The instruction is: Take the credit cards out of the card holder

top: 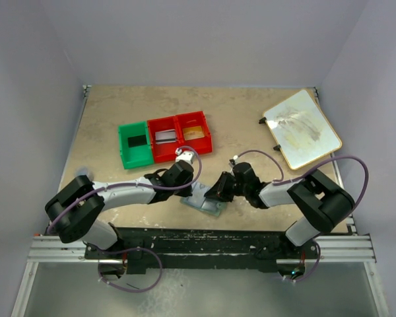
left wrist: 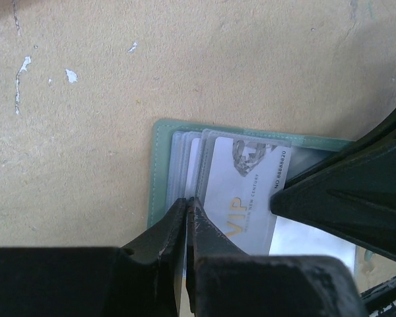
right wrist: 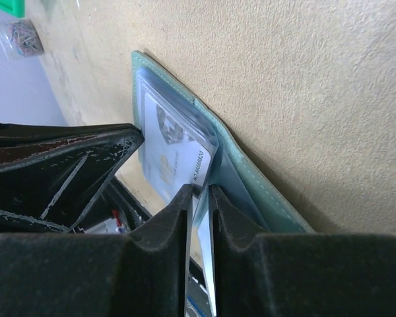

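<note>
The right pincer (right wrist: 199,193) is clenching one long edge of the credit card's clear sleeve, we are judging; the left pincer (left wrist: 187,206) is clamping the card holder (left wrist: 160,172) opposite. The holder is lying open on the bench (left wrist: 185,59) between them.

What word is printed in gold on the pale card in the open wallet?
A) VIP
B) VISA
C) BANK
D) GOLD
A: the left wrist view shows gold letters reading VIP across the card, which sits in a clear sleeve of the card holder.
</note>
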Robot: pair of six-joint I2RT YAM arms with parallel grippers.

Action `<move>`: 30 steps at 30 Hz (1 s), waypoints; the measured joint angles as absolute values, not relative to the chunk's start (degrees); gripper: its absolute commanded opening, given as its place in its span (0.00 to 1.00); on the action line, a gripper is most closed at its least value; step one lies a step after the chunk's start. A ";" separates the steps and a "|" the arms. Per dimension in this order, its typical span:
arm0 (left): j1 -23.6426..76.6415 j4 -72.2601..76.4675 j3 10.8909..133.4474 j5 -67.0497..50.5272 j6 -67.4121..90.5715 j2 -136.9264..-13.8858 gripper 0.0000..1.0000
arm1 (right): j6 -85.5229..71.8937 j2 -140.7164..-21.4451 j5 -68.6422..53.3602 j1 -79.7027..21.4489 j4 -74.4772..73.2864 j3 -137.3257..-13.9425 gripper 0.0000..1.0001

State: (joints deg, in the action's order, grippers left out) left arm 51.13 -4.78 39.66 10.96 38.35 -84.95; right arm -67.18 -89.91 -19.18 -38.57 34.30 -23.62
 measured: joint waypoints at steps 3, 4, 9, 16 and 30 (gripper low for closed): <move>51.13 -4.67 39.62 10.63 38.33 -84.95 0.00 | -67.61 -90.00 -19.20 -38.57 34.63 -23.62 0.22; 51.13 -4.60 39.62 10.55 38.30 -84.95 0.00 | -67.88 -90.24 -19.22 -38.57 35.27 -23.62 0.21; 51.13 -4.82 39.64 10.63 37.87 -84.95 0.00 | -70.52 -93.19 -19.46 -38.44 39.44 -23.59 0.03; 51.27 -4.80 39.66 11.35 38.37 -85.03 0.00 | -70.54 -88.40 -17.04 -38.57 34.74 -23.38 0.00; 51.51 -3.68 39.97 11.99 38.50 -86.28 0.00 | -64.31 -90.63 -22.52 -36.40 36.12 -22.70 0.11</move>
State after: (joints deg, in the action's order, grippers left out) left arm 51.51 -3.68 39.97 11.99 38.50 -86.28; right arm -64.31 -90.63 -22.52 -36.40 36.12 -22.70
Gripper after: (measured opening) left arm 0.002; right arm 0.102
